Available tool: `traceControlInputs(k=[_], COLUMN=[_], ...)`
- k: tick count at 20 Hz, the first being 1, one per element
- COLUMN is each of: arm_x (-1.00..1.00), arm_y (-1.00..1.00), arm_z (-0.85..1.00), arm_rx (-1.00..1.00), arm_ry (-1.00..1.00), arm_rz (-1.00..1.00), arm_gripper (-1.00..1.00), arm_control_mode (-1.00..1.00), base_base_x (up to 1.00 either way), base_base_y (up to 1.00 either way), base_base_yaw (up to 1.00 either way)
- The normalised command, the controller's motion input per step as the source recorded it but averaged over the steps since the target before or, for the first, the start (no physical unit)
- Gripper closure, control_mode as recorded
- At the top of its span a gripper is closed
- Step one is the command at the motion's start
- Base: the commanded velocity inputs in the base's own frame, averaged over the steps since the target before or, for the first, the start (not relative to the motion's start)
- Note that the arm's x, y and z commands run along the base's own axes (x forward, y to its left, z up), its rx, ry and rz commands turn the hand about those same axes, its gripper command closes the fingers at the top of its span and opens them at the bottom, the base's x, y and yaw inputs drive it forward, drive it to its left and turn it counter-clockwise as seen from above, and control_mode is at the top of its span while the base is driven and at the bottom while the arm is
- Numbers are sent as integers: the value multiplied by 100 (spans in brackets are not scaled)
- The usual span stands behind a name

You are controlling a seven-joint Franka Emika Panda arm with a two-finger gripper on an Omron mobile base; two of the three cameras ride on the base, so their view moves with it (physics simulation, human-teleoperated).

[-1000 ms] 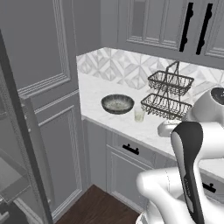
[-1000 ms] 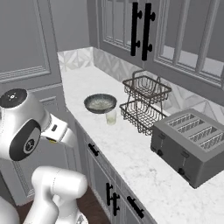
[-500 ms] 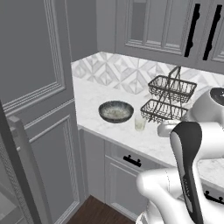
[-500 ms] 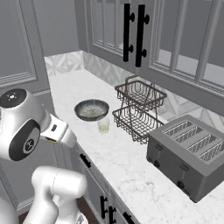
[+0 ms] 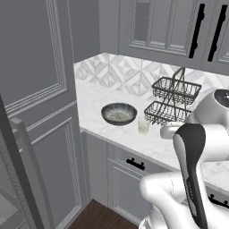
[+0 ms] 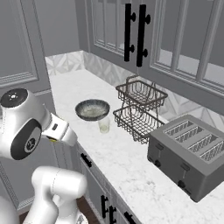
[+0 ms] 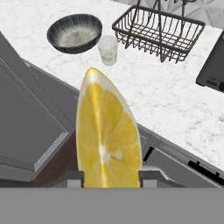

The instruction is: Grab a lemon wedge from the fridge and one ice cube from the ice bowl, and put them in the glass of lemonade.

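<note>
In the hand view a bright yellow lemon wedge point(image 7: 107, 140) stands upright between the fingers, and my gripper point(image 7: 109, 175) is shut on it. Past it, on the white marble counter point(image 7: 175, 96), sits the dark ice bowl point(image 7: 74, 33) with its pale speckled inside. The small glass of lemonade point(image 7: 107, 49) stands just right of the bowl. Both base views show the bowl point(image 5: 119, 113) point(image 6: 92, 109) and the glass point(image 5: 143, 125) point(image 6: 104, 124) near the counter's front edge. An edge of the open fridge door point(image 5: 24, 174) shows at the lower left.
A two-tier black wire basket point(image 5: 174, 100) point(image 6: 140, 109) stands right of the glass, and a grey toaster point(image 6: 188, 148) beyond it. Upper cabinets with black handles point(image 6: 133, 33) hang over the counter. A tall panelled cabinet point(image 5: 40, 89) bounds the counter on the left, with drawers point(image 5: 134, 163) below.
The whole picture has shifted in both base views as the base moved closer to the counter. The fridge has slid off to the left. The gripper still holds the wedge.
</note>
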Motion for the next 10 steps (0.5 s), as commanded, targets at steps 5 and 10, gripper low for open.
traceControlInputs(k=[5,10], arm_x=[100,96], arm_y=[3,6], arm_z=[0,3], arm_rx=[0,-16], arm_ry=[4,31], arm_rz=[11,0], arm_gripper=[100,100], arm_control_mode=[-100,-100], base_base_x=[0,0], base_base_y=[0,0], base_base_yaw=[0,0])
